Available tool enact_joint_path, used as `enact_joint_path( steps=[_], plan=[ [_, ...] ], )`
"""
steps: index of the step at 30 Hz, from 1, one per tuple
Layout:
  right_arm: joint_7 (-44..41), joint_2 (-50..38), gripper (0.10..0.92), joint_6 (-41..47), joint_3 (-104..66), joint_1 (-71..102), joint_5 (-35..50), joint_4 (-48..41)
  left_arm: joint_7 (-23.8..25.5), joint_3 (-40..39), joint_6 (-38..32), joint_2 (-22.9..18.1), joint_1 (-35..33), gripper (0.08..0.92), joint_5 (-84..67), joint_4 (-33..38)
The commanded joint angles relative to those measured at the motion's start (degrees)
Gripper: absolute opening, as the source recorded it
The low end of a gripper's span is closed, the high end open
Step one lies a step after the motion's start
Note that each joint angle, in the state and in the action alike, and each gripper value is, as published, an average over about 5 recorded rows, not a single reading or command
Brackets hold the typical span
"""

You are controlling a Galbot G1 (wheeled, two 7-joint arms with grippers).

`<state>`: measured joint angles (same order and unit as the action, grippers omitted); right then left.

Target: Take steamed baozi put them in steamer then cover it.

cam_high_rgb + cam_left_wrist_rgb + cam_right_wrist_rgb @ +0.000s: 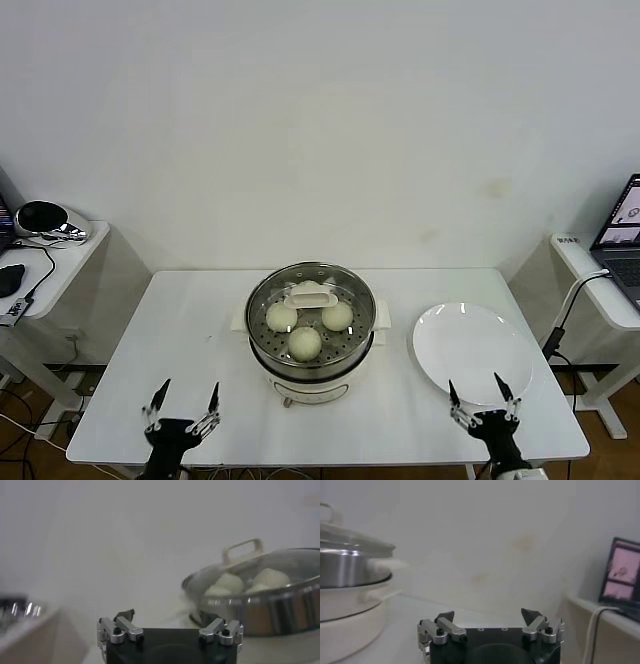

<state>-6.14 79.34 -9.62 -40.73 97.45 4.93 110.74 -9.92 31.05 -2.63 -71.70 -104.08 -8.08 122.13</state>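
Observation:
The steamer (pixel 262 345) stands at the table's middle, a steel pot on a cream base. The glass lid with its cream handle (pixel 309 294) sits on it. Three baozi (pixel 305 342) show through the glass; a fourth is hidden under the handle. The steamer also shows in the left wrist view (pixel 280 611) and the right wrist view (pixel 342 567). My left gripper (pixel 183 403) is open and empty at the table's front left edge. My right gripper (pixel 482 398) is open and empty at the front right edge, just in front of the plate.
A flat white plate (pixel 472 350) lies bare right of the steamer. Side tables stand at both sides, the left with a helmet-like object (pixel 45 218), the right with a laptop (pixel 622 235) and cable (pixel 566 312).

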Motion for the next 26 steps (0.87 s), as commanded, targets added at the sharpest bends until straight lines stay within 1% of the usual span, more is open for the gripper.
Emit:
enact_joint_path(
  steps=[1,13,26],
  plan=[
    [-2.8,-1.8,0.823,0.1,2.6,3.2,4.2,-0.2,1.2,5.9,-7.2,-1.6,-7.9,0.823,-10.5,-2.9],
    [-2.9,-0.9,0.823,-0.8,4.3,4.9,3.1,1.1,4.1,7.8,-6.9,-1.1,-5.3,0.823,-9.6,-5.3],
    [-2.2,-0.7,0.823,-0.6,5.2,5.5,1.9,1.0,5.7,7.6,-4.8,-0.8,-5.4,0.823,-10.5,-4.4]
  ],
)
